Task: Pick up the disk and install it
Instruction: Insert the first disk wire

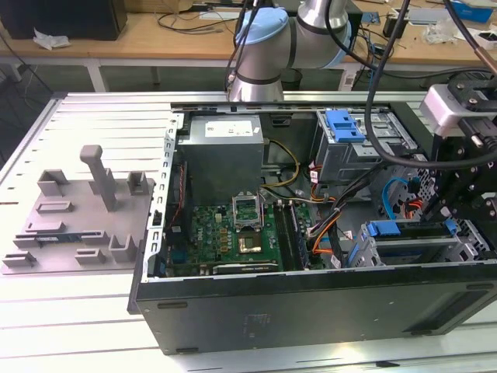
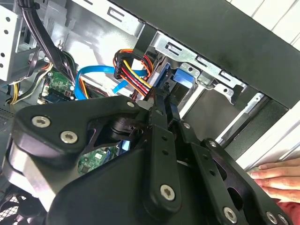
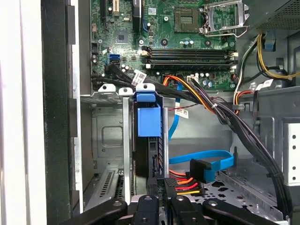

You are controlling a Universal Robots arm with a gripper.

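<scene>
The disk point(image 1: 411, 249) sits in the drive bay at the front of the open computer case point(image 1: 311, 311), towards the exterior view's right, with its blue bracket point(image 1: 384, 229) at one end. In the first wrist view the disk point(image 3: 149, 154) stands edge-on in the bay, its blue bracket point(image 3: 149, 117) beyond it. My gripper point(image 1: 454, 217) hangs over the bay's other end. Its black fingers stand close together, and the gripper point(image 3: 164, 192) reaches the near end of the disk. In the second wrist view the gripper point(image 2: 161, 93) points at the blue bracket point(image 2: 180, 77).
A bundle of red, yellow and black wires point(image 3: 187, 187) and a blue ribbon cable point(image 3: 206, 161) lie beside the bay. The motherboard point(image 1: 233, 233) fills the case's middle. A grey fixture with posts point(image 1: 78, 210) stands at the exterior view's left. A person's hand point(image 2: 276, 178) rests outside the case.
</scene>
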